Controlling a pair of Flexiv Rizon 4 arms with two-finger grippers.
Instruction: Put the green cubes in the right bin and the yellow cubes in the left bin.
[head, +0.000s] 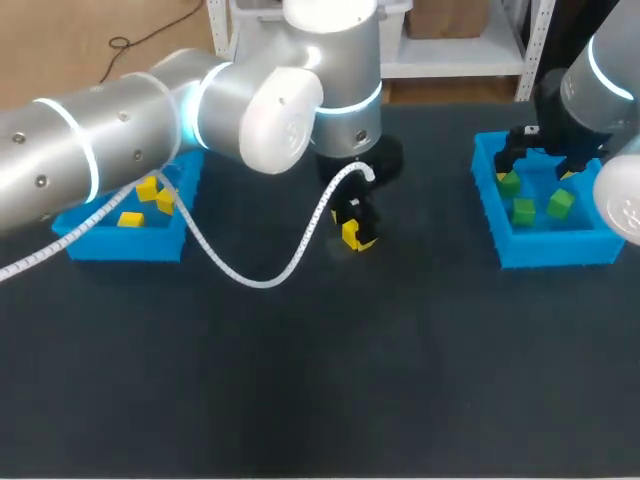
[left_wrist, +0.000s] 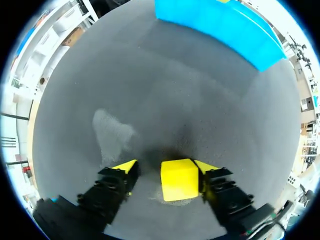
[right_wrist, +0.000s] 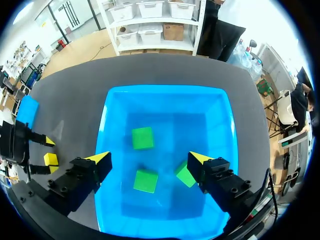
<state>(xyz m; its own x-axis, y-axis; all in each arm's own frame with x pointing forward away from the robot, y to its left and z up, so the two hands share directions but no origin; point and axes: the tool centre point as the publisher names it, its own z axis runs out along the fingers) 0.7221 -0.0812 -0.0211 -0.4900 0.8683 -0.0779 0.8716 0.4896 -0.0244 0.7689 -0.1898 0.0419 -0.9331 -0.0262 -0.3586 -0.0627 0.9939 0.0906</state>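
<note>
In the head view the left arm (head: 150, 120) is reaching in from the left and covering the far corner of the left bin (head: 120, 247). Three yellow cubes (head: 148, 187) are showing there, and more could be lying under the arm. The left gripper (head: 355, 225) is standing at mid-table (head: 300, 400) over a lone yellow cube (head: 352, 237), but its tips and the cube are blending together, so the finger gap is hard to make out here. A white cable (head: 250, 275) is looping in front. The right gripper (head: 537, 168) is hanging over the right bin (head: 545, 257), which is holding three green cubes (head: 523, 211); the arm is cutting off the bin's far right corner.

In the left wrist view the left gripper (left_wrist: 166, 167) is standing partly open. The lone yellow cube (left_wrist: 179, 180) is sitting on the table between the fingers, touching one finger and leaving a clear gap to the other. A blue bin (left_wrist: 215, 22) is showing ahead, its inside mostly hidden.

In the right wrist view the right gripper (right_wrist: 150, 160) is spreading wide above the right bin (right_wrist: 220, 117), gripping nothing. Three green cubes (right_wrist: 143, 138) are lying on the bin floor, one partly tucked behind a finger. Off to the side the left gripper (right_wrist: 27, 150) and the lone yellow cube (right_wrist: 50, 160) are appearing small
</note>
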